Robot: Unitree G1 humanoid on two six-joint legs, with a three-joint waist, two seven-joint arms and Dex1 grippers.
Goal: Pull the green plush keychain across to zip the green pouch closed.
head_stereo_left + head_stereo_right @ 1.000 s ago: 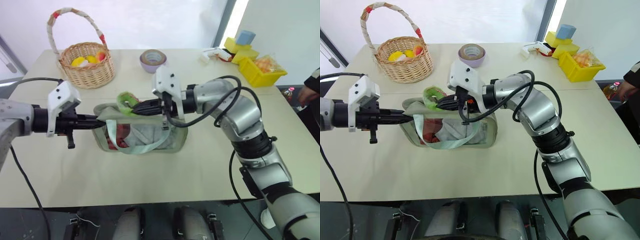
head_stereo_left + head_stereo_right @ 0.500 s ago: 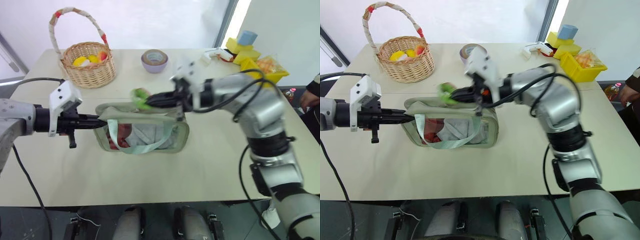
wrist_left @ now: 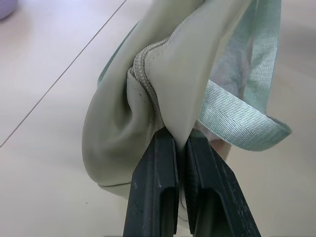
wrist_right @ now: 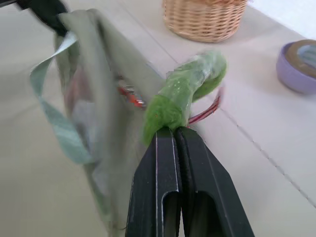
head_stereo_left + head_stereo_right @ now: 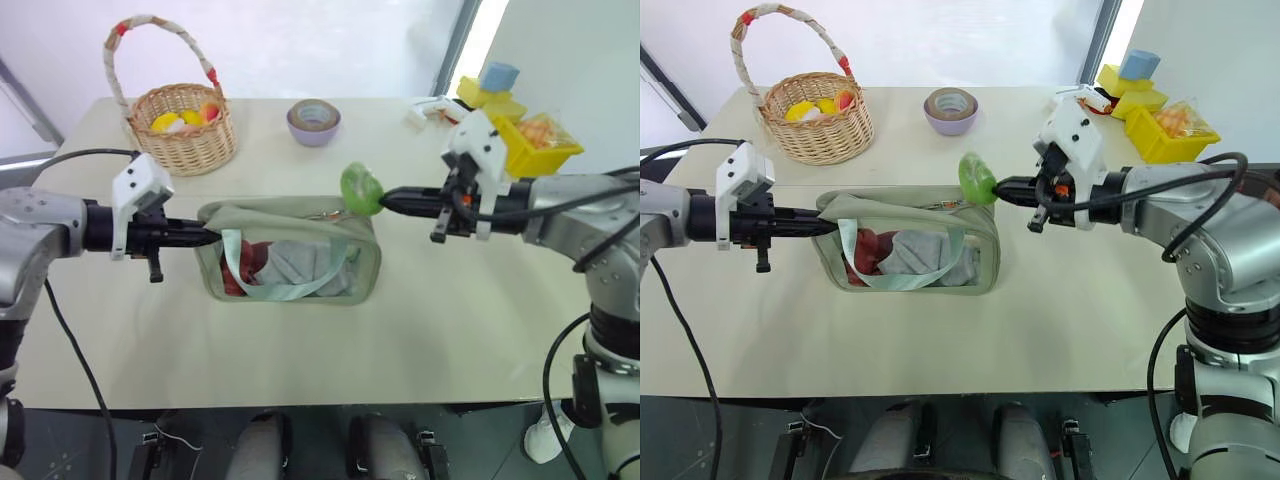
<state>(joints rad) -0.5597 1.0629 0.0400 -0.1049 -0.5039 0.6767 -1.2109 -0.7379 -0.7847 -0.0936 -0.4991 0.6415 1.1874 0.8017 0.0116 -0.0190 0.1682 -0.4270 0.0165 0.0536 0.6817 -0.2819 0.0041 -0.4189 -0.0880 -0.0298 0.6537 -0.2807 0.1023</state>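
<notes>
Right tool [image 5: 384, 200] pinched on green plush keychain [image 5: 358, 188]; left tool [image 5: 215, 236] clamped on green pouch [image 5: 300, 225] end.

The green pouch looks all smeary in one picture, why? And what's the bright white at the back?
In the right wrist view the pouch is smeared with motion blur and the green plush keychain looks fairly clear; in the left wrist view the pouch's zipper end is crisp; in the left eye view daylight washes out the window behind the table.

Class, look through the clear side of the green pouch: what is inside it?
Inside the green pouch, a red item and a grey-white cloth show through the clear panel; anything behind them or under the opaque top is hidden.
</notes>
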